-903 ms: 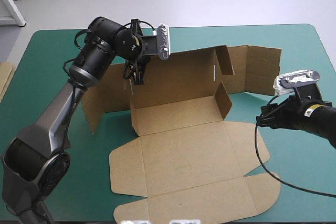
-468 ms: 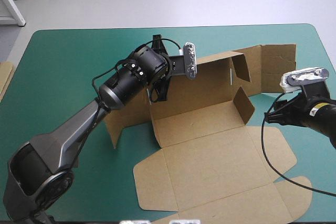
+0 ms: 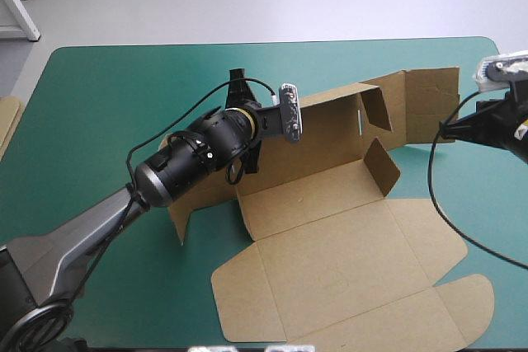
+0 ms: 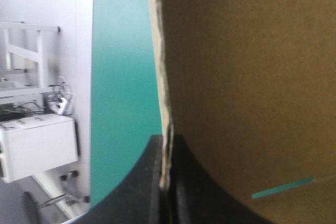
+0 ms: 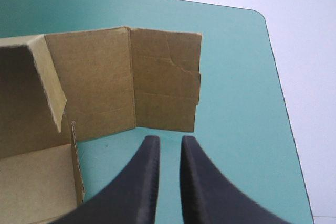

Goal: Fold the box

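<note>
Fig.: brown cut-cardboard box [image 3: 330, 253] is lying centre-right on teal-green table cover [image 3: 99, 96], rear wall raised. L. black fin-fingered gripper [image 4: 167, 145] is clamping that wall's top edge. R. gripper [image 5: 167, 142] is hovering empty, fingers slightly apart. Side walls and tucks remaining, so prob. early stage.

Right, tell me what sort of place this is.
Probably a robotics lab or test bench, not a home or shop: a bare table with a teal-green cover, the robot's left gripper pinching a wall of a half-folded brown box, and its right gripper hovering beside the box.
</note>
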{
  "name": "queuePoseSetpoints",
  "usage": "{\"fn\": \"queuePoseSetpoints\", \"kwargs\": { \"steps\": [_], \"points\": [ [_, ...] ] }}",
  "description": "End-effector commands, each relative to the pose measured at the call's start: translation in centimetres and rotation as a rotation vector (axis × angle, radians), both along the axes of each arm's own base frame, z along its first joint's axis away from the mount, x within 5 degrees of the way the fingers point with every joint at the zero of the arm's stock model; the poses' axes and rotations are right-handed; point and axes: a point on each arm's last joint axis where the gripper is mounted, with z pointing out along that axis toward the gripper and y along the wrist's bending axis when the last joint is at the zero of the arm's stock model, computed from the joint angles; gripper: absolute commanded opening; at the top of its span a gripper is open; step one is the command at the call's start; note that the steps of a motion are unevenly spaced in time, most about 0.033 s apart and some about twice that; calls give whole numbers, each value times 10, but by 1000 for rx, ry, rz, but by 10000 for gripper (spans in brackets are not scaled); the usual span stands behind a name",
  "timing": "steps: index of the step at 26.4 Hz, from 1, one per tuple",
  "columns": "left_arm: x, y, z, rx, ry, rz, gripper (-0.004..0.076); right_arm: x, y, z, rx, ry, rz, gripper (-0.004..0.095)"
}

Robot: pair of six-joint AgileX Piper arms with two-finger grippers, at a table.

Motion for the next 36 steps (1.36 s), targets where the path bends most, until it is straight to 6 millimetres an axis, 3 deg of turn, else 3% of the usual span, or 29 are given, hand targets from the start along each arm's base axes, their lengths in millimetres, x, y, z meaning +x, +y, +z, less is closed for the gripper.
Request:
{"fn": "queuePoseSetpoints", "kwargs": {
  "steps": [1,7,16,20,25,31,36],
  "points": [
    [-1,9,31,77,-253,-61,-10,13,-2,25,-8,-79,-11,2],
    [7,8,36,30,-327,-118,-10,30,-1,33,-28,-67,-6,-1],
    [-8,-3,14,-12,-249,-134,-10,83,-4,23,66,76,36,-20],
    [-12,3,-4,-33,-264,-125,-10,106,-18,19,203,102,83,-20],
    [-18,2,-8,-130,-265,-129,-10,128,-38,11,278,140,77,-20],
    [-28,-7,-8,-158,-263,-147,-10,174,-47,-13,313,217,91,-20],
    [-32,-11,-9,-169,-257,-154,-10,220,-56,-54,329,279,96,-20]
  ]
}}
